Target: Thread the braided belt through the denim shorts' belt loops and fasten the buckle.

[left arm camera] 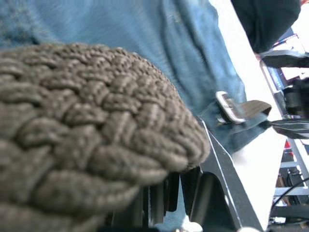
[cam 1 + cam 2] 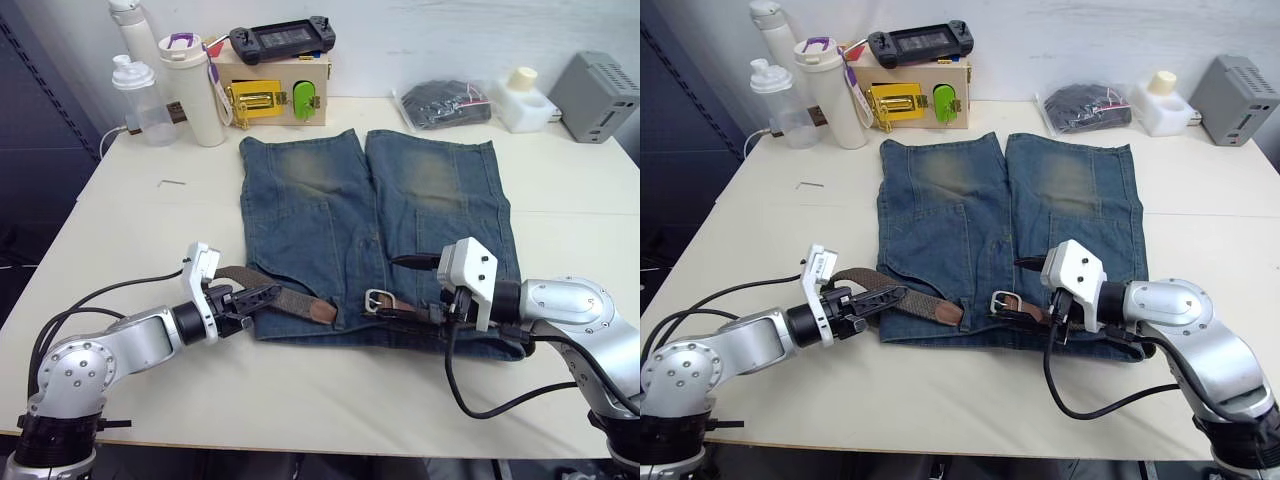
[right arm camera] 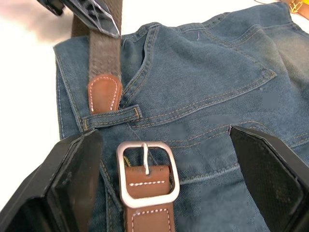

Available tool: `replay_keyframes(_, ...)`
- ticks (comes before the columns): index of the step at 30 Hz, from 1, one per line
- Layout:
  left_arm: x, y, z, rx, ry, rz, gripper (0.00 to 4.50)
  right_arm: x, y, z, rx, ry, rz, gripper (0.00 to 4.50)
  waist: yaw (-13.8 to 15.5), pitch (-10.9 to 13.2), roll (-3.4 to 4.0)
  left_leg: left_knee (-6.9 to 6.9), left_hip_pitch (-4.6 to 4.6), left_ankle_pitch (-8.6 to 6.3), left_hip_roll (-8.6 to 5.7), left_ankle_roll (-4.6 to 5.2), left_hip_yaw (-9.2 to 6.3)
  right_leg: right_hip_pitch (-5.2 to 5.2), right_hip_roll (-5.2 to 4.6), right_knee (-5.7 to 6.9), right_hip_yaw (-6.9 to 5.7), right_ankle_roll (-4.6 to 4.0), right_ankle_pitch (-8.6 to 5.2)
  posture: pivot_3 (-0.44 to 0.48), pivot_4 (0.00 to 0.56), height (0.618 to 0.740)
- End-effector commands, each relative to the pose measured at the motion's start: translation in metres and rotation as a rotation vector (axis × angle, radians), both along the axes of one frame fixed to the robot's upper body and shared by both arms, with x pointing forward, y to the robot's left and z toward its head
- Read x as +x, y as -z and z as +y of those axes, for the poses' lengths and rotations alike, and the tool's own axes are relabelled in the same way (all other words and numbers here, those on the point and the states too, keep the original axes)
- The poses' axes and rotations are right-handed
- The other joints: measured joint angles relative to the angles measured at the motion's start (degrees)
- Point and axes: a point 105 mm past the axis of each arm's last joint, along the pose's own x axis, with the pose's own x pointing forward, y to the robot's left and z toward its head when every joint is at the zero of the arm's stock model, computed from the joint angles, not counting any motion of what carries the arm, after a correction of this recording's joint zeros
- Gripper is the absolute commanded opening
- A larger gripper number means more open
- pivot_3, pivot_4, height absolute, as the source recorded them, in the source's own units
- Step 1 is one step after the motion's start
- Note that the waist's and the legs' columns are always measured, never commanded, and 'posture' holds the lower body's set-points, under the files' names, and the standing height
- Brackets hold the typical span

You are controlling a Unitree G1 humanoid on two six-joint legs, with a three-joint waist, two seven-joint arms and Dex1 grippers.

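The braided belt (image 2: 290, 298) lies along the waistband, its tip short of the buckle (image 3: 147, 173), still unfastened. The left gripper (image 2: 262, 296) pinches the strap; the right gripper (image 3: 169, 188) hangs wide open over the buckle.

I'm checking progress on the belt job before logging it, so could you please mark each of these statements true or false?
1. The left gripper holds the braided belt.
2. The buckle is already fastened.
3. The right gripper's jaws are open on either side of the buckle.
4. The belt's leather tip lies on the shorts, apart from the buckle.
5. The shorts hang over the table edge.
1. True: the left gripper is shut on the braided belt.
2. False: the buckle is empty; only its own prong crosses it.
3. True: the right gripper is open around it.
4. True: the leather tip lies apart from the buckle.
5. False: the denim shorts lie flat on the table.
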Motion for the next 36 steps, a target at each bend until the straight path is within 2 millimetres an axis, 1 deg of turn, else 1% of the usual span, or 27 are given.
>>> replay_keyframes(1, -0.015, -0.016, -0.007, -0.008, -0.105, -0.016, 0.0, 0.003, -0.013, 0.007, 0.045, -0.019, -0.057, 4.45, 0.04, 0.0, 0.0, 0.0, 0.0, 0.0, 0.0, 0.0, 0.0, 0.01, 0.0, 0.0, 0.0, 0.0, 0.0, 0.0, 0.15, 0.645)
replay_keyframes(4, -0.013, -0.006, -0.004, 0.053, -0.201, 0.017, 0.0, 0.004, -0.015, 0.008, 0.048, -0.022, -0.059, 4.45, 0.09, 0.0, 0.0, 0.02, 0.0, 0.0, 0.0, 0.0, 0.01, 0.03, 0.0, -0.01, 0.01, 0.0, 0.0, 0.0, 0.15, 0.645)
replay_keyframes(6, -0.009, -0.003, 0.0, 0.043, -0.284, 0.051, 0.0, 0.004, -0.016, 0.008, 0.049, -0.026, -0.06, 4.45, 0.11, 0.0, 0.0, 0.02, 0.0, 0.0, 0.0, 0.0, 0.01, 0.03, 0.0, 0.0, 0.01, 0.0, 0.0, 0.0, 0.15, 0.645)
replay_keyframes(9, -0.008, -0.002, -0.001, 0.055, -0.321, 0.073, 0.0, 0.004, -0.016, 0.009, 0.044, -0.032, -0.06, 4.45, 0.21, 0.0, 0.0, 0.02, 0.01, 0.0, 0.0, 0.0, 0.03, 0.04, 0.0, 0.0, 0.02, 0.0, 0.0, 0.0, 0.15, 0.645)
replay_keyframes(13, -0.011, -0.007, -0.015, 0.036, -0.306, 0.072, 0.0, 0.005, -0.016, 0.009, 0.047, -0.031, -0.054, 4.45, 0.29, 0.0, 0.0, 0.02, 0.01, 0.0, 0.0, 0.0, 0.03, 0.04, 0.0, 0.01, 0.02, 0.0, 0.0, 0.0, 0.15, 0.645)
replay_keyframes(16, -0.013, -0.012, -0.02, 0.039, -0.293, 0.065, 0.0, 0.005, -0.016, 0.009, 0.048, -0.026, -0.051, 4.45, 0.29, 0.0, 0.0, 0.02, 0.01, 0.0, 0.0, 0.0, 0.04, 0.03, 0.01, 0.02, 0.02, 0.0, 0.0, 0.0, 0.15, 0.645)
replay_keyframes(19, -0.015, -0.019, -0.022, 0.052, -0.27, 0.042, 0.0, 0.006, -0.016, 0.008, 0.049, -0.021, -0.051, 4.45, 0.34, 0.0, 0.0, 0.04, 0.0, 0.0, 0.0, 0.0, 0.04, 0.03, 0.02, 0.03, 0.03, 0.0, 0.0, 0.0, 0.15, 0.645)
replay_keyframes(23, -0.016, -0.029, -0.017, 0.088, -0.272, 0.018, 0.0, 0.006, -0.016, 0.009, 0.056, -0.018, -0.051, 4.45, 0.29, 0.0, 0.0, 0.04, 0.01, 0.0, 0.0, 0.0, 0.04, 0.03, 0.02, 0.05, 0.03, 0.0, 0.0, 0.0, 0.15, 0.645)
replay_keyframes(27, -0.021, -0.038, -0.019, 0.099, -0.251, 0.0, 0.0, 0.007, -0.016, 0.009, 0.061, -0.015, -0.051, 4.45, 0.3, 0.0, 0.0, 0.04, 0.01, 0.0, 0.0, 0.0, 0.05, 0.02, 0.03, 0.05, 0.05, 0.0, 0.0, 0.0, 0.15, 0.645)
replay_keyframes(36, -0.026, -0.034, -0.022, 0.104, -0.264, 0.034, 0.0, 0.007, -0.017, 0.011, 0.069, -0.017, -0.049, 4.45, 0.33, 0.0, 0.0, 0.05, 0.01, 0.0, 0.0, 0.0, 0.06, 0.02, 0.03, 0.05, 0.07, 0.0, 0.0, 0.0, 0.15, 0.645)
